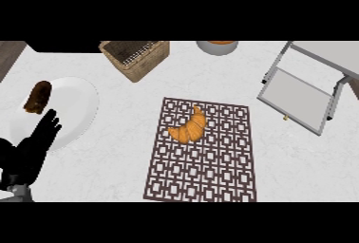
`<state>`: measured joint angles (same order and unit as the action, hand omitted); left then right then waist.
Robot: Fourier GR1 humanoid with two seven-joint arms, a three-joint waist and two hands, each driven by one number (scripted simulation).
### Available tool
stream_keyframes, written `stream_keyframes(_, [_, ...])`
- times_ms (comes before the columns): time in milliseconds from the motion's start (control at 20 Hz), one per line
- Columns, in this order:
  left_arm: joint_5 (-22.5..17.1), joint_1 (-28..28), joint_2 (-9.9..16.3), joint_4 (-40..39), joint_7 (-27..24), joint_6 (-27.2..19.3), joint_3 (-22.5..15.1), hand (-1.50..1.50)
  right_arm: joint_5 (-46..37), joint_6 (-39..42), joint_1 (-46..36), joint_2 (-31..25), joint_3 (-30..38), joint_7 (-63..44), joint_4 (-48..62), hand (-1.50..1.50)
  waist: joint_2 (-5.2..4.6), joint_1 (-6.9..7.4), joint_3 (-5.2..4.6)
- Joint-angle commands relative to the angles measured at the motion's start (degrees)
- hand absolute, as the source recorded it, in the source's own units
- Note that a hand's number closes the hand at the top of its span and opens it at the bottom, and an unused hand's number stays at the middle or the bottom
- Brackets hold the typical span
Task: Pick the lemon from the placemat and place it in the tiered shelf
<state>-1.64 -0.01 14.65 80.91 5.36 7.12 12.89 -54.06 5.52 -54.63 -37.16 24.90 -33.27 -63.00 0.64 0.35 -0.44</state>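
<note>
On the brown lattice placemat (pixel 203 161) lies an orange-brown croissant (pixel 189 127), near the mat's upper left part; no lemon shows on it. The grey tiered shelf (pixel 301 95) stands at the upper right, its lower tray bare. My left hand (pixel 32 149) is at the left edge, fingers straight and pointing up, overlapping the white plate's lower edge, well left of the mat. My right hand shows nowhere.
A white plate (pixel 73 102) at the left carries a dark brown pastry (pixel 38 96). A wicker basket (pixel 135 58) stands at the top centre. A grey bowl (pixel 217 46) with something orange sits at the top edge.
</note>
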Motion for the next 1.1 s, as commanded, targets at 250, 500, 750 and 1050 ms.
stream_keyframes(250, [-1.0, 2.8, 0.4, 2.9, 0.5, 1.4, 0.7, 0.0, 10.3, -2.0, -1.3, 2.8, 7.2, -2.8, -2.9, -1.5, -0.42, -0.08, 0.44])
stream_keyframes(500, [-0.3, 0.7, 0.5, 2.3, 1.9, 0.4, 0.9, 0.0, 16.2, -0.1, -1.8, 1.2, 10.5, -5.5, -8.8, -1.5, -0.35, -0.72, 0.43])
stream_keyframes(750, [-0.4, 2.4, 0.3, 1.4, -0.6, 0.7, 1.7, 0.0, 23.2, 4.7, -0.3, -4.3, 16.6, -7.7, -17.5, -1.5, -0.25, -1.28, 0.41])
stream_keyframes(1050, [0.0, 2.5, 0.3, 2.6, 1.4, -0.5, 2.0, 0.0, 28.5, 15.8, 5.1, -13.7, 25.5, -18.9, -29.0, -1.5, 0.13, -2.55, 0.44])
